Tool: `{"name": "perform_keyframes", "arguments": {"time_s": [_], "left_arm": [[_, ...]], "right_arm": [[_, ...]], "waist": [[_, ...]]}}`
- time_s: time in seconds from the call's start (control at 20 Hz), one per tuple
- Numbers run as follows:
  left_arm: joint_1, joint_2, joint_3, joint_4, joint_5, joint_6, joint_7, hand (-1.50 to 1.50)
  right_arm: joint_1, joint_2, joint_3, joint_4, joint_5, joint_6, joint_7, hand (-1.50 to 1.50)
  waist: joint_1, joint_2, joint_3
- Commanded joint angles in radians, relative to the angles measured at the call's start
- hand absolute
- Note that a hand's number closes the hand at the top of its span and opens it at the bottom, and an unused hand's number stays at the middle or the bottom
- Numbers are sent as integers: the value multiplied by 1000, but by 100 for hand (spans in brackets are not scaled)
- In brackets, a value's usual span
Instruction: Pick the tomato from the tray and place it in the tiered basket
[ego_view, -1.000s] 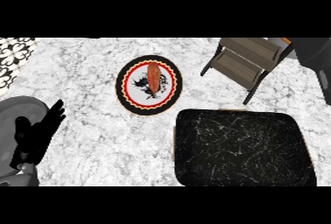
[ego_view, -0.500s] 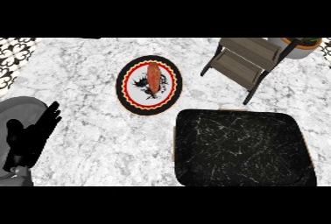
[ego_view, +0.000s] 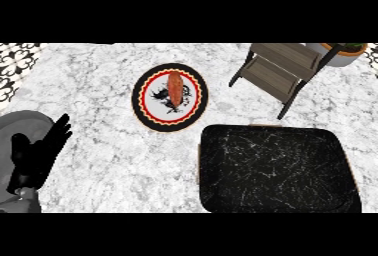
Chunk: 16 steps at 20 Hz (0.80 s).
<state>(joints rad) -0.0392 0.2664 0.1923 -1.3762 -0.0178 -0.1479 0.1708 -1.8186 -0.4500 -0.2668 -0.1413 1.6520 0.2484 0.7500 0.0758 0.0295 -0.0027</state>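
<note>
Our left hand (ego_view: 37, 155) rests released at eight o'clock on the desk (ego_view: 96, 75). The reddish thing (ego_view: 176, 85) looks elongated; a careless grasp could roll it off the plate (ego_view: 151, 112).

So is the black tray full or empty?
Empty: the black tray shows only its dark marbled inside. No tomato is in it; a reddish oblong thing lies on the plate.

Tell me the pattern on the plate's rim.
In the head view, the plate has a black outer rim, then a red scalloped ring edged in yellow around a white centre.
</note>
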Motion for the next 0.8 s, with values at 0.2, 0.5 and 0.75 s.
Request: {"name": "perform_keyframes", "arguments": {"time_s": [0.2,0.5,0.75], "left_arm": [[28,-29,-19,-25,-14,20,11,0],[15,19,17,-16,13,-17,17,0],[54,19,18,-14,7,-24,-28,0]], "right_arm": [[40,-13,-118,57,-105,148,244,-150],[57,-11,-143,-36,-132,12,282,-150],[49,-36,-115,-126,-103,-150,228,-150]], "waist": [[-5,-7,2],[-8,-9,2],[-5,-9,2]]}}
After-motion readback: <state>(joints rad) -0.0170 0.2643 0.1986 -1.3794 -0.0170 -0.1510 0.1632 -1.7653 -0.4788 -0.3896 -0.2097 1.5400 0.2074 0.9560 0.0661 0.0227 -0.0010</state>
